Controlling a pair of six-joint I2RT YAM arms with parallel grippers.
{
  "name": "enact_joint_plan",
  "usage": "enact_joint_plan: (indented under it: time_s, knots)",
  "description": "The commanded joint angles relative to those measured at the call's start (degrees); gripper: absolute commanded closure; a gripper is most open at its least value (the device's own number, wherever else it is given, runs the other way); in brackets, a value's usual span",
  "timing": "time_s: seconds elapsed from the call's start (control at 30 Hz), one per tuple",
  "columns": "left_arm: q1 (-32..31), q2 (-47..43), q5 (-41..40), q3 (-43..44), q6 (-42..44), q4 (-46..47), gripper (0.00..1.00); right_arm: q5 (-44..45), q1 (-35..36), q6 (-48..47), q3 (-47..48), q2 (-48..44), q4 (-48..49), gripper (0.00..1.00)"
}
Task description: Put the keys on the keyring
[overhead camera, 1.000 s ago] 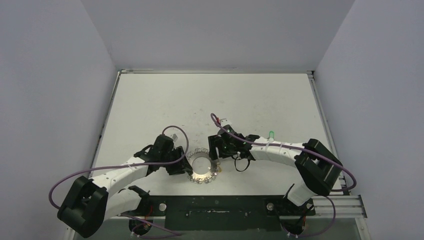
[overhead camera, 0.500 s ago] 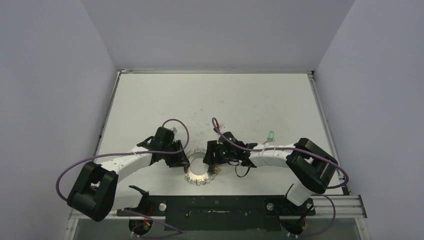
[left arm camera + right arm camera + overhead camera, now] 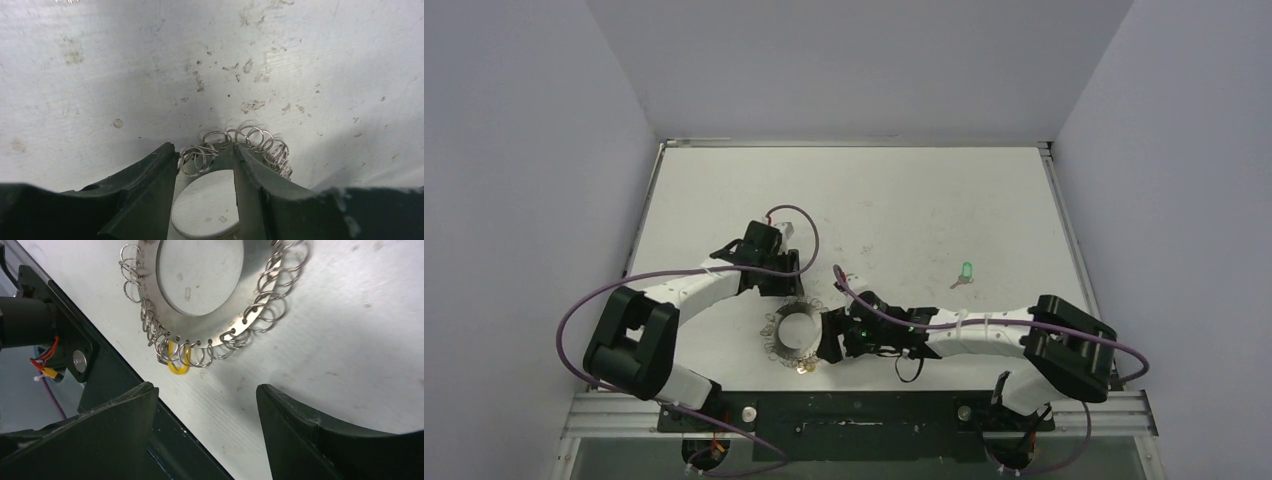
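The keyring (image 3: 796,335), a flat silvery ring fringed with wire loops, lies near the table's front edge. The yellow-orange key (image 3: 178,363) hangs on one of its loops, and shows as a small spot in the top view (image 3: 802,367). The green key (image 3: 966,270) lies alone on the table at the right. My left gripper (image 3: 776,285) is open, its fingers straddling the ring's far rim (image 3: 247,136). My right gripper (image 3: 829,340) is open and empty just right of the ring (image 3: 215,325). It touches neither the ring nor a key.
The table's dark front rail (image 3: 100,370) with a screw and wires runs close beside the ring and the yellow-orange key. White table (image 3: 904,210) stretches behind the arms. Grey walls enclose the table on three sides.
The keyring has slid left. My right gripper followed it left and moved forward. My left gripper drew back to the ring's far side.
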Motion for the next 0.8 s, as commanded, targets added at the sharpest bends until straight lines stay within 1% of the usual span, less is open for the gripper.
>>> enact_joint_plan:
  time_s: [0.0, 0.07, 0.1, 0.13, 0.2, 0.3, 0.43, 0.53, 0.57, 0.63, 0.77]
  knots:
    - [0.0, -5.0, 0.5, 3.1, 6.8, -1.1, 0.55, 7.5, -0.7, -13.9, 2.7, -9.4, -8.7, 0.26]
    - [0.0, -8.5, 1.4, 2.0, 6.9, -0.8, 0.52, 6.7, -0.7, -22.0, 0.6, -12.4, -7.4, 0.26]
    - [0.0, -10.5, 2.1, 1.3, 6.9, -0.1, 0.51, 4.9, -0.6, -25.9, -0.7, -13.3, -5.0, 0.26]
    - [0.0, -12.7, 3.0, -0.2, 6.7, 0.6, 0.51, 2.6, -0.5, -31.6, -2.2, -14.3, -3.0, 0.26]
    - [0.0, -17.2, 4.9, -2.7, 6.1, 2.4, 0.50, -1.1, -0.3, -38.9, -4.1, -15.7, -0.4, 0.26]
    - [0.0, -25.0, 6.7, -6.7, 5.6, 4.8, 0.49, -6.9, 0.2, -50.8, -5.2, -16.3, 0.8, 0.27]
    - [0.0, -37.1, 7.6, -12.4, 5.8, 7.9, 0.48, -8.9, 1.5, -63.6, -5.4, -14.7, 1.4, 0.30]
    - [0.0, -47.6, 8.6, -16.9, 5.8, 11.8, 0.43, -8.3, 2.7, -69.8, -5.2, -12.3, 2.1, 0.32]
    - [-0.1, -50.5, 8.7, -18.4, 5.6, 12.7, 0.41, -8.2, 3.2, -71.7, -5.3, -11.4, 2.7, 0.33]
    - [-0.1, -55.7, 8.5, -20.8, 4.9, 13.8, 0.40, -8.4, 4.1, -75.8, -5.6, -9.7, 4.4, 0.40]
    - [0.0, -62.5, 7.1, -23.5, 3.5, 13.5, 0.39, -9.1, 5.7, -85.0, -5.6, -6.2, 6.3, 0.61]
